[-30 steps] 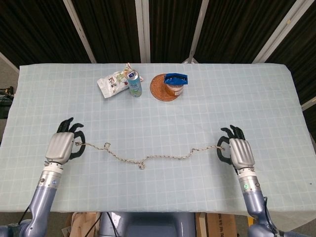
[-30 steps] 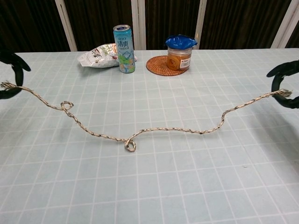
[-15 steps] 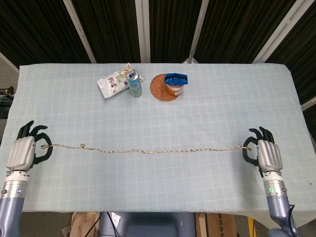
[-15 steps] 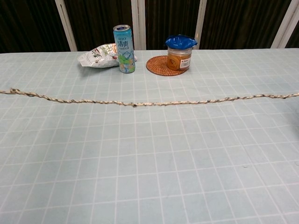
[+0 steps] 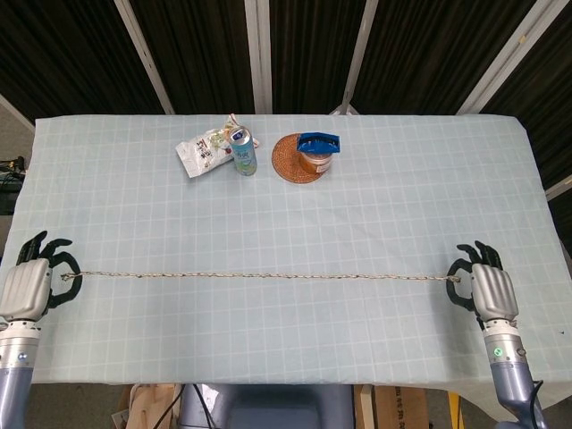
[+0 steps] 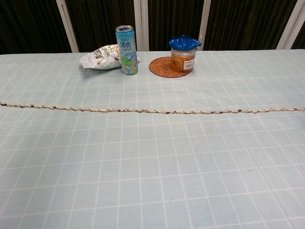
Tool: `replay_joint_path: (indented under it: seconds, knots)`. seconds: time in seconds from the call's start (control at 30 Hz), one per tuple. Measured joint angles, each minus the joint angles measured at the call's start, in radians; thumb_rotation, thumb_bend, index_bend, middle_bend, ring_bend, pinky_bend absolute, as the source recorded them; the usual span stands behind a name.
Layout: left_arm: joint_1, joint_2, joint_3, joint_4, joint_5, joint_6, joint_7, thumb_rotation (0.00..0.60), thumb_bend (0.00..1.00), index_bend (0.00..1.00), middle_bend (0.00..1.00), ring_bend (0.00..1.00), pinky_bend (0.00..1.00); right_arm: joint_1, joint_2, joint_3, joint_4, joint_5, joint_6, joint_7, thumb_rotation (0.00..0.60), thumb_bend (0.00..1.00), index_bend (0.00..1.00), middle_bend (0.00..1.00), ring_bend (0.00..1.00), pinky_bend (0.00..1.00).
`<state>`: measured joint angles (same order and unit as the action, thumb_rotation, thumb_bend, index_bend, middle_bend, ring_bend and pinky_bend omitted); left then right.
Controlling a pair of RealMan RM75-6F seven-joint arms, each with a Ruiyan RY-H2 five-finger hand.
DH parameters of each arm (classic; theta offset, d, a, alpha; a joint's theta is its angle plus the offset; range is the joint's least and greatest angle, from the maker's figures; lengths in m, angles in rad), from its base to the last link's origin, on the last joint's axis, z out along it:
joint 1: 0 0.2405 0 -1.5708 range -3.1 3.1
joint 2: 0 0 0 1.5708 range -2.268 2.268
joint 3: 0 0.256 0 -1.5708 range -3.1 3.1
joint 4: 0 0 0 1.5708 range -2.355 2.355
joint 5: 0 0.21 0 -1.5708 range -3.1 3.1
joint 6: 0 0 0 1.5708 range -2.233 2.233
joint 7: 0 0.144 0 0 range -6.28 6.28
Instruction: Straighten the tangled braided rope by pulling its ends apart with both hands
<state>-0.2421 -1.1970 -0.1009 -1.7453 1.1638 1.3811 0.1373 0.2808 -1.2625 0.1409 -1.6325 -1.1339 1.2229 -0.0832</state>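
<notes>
chest view: rope (image 6: 152, 110) ends cut off at both edges; each robot hand out of frame

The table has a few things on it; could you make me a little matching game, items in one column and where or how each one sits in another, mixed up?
Things:
1. rope
2. jar
3. can
4. snack bag

Places or states:
A. lying flat at the can's left
B. stretched in a straight line between the left hand and right hand
C. standing on a round woven coaster
D. upright between the bag and the coaster

Pairs: 1-B, 2-C, 3-D, 4-A
</notes>
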Motion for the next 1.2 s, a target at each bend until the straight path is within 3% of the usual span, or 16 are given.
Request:
replay_joint_path:
  seconds: [0.73, 0.83, 1.0, 1.07, 1.2]
  knots:
    - [-0.052, -0.109, -0.017, 0.101, -0.045, -0.093, 0.112, 0.6, 0.5, 0.6, 0.21, 0.01, 0.0, 0.028, -0.069, 0.003, 0.098, 0.03, -0.059, -0.052, 0.6, 0.51, 0.61, 0.21, 0.0, 0.0]
    - [-0.064, -0.132, -0.009, 0.127, -0.035, -0.104, 0.144, 0.6, 0.42, 0.54, 0.18, 0.0, 0.0, 0.032, -0.078, 0.002, 0.11, 0.035, -0.067, -0.064, 0.6, 0.51, 0.49, 0.2, 0.0, 0.0]
    - [-0.073, -0.146, 0.014, 0.142, -0.022, -0.118, 0.203, 0.6, 0.29, 0.45, 0.11, 0.0, 0.0, 0.04, -0.079, -0.008, 0.115, 0.047, -0.089, -0.105, 0.6, 0.51, 0.12, 0.06, 0.0, 0.0]
    - [-0.074, -0.144, 0.02, 0.141, -0.023, -0.12, 0.227, 0.6, 0.24, 0.41, 0.07, 0.0, 0.0, 0.042, -0.075, -0.013, 0.112, 0.055, -0.097, -0.124, 0.6, 0.51, 0.02, 0.02, 0.0, 0.0]
    - [-0.072, -0.123, 0.024, 0.121, -0.032, -0.123, 0.244, 0.6, 0.14, 0.32, 0.02, 0.0, 0.0, 0.041, -0.064, -0.013, 0.094, 0.078, -0.1, -0.142, 0.6, 0.51, 0.0, 0.0, 0.0, 0.0]
